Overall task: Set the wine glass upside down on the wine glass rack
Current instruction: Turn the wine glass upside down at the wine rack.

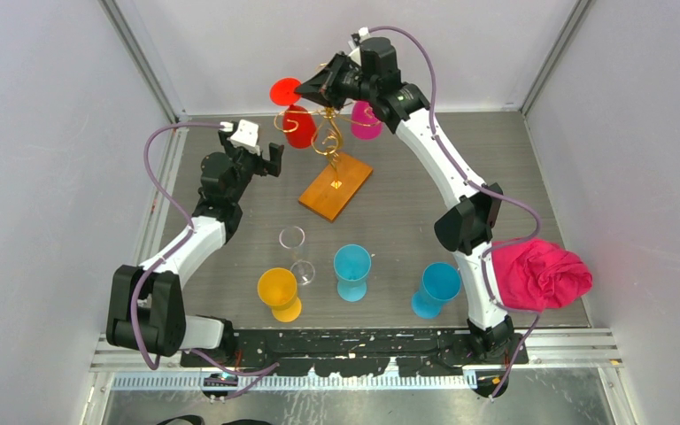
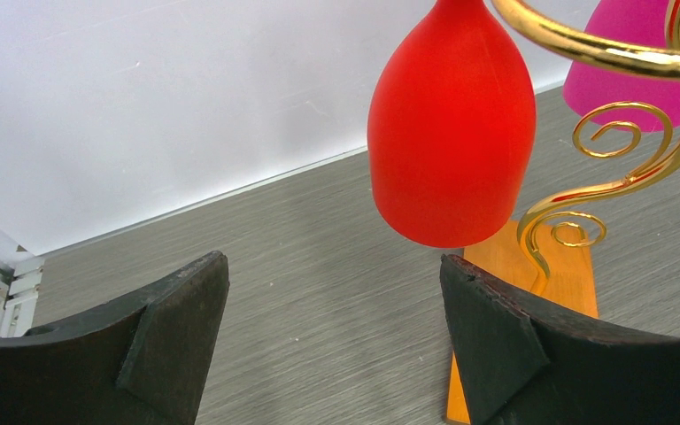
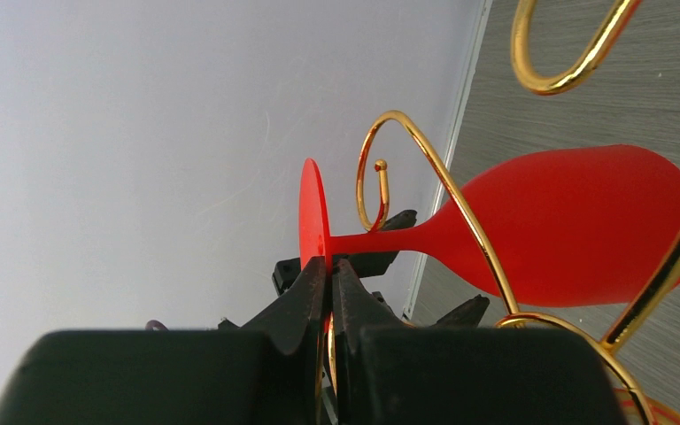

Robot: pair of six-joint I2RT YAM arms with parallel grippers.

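Your red wine glass [image 3: 575, 230] hangs bowl-down, stem seemingly seated in a scroll of the wine glass rack [image 1: 336, 188], so only releasing the right gripper [image 3: 328, 266] pinching its foot looks left, while the left gripper [image 2: 332, 266] gapes empty beside the rack.

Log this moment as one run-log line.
right gripper: shut on red wine glass foot | glass: upside down, stem at wine glass rack arm | left gripper: open, empty
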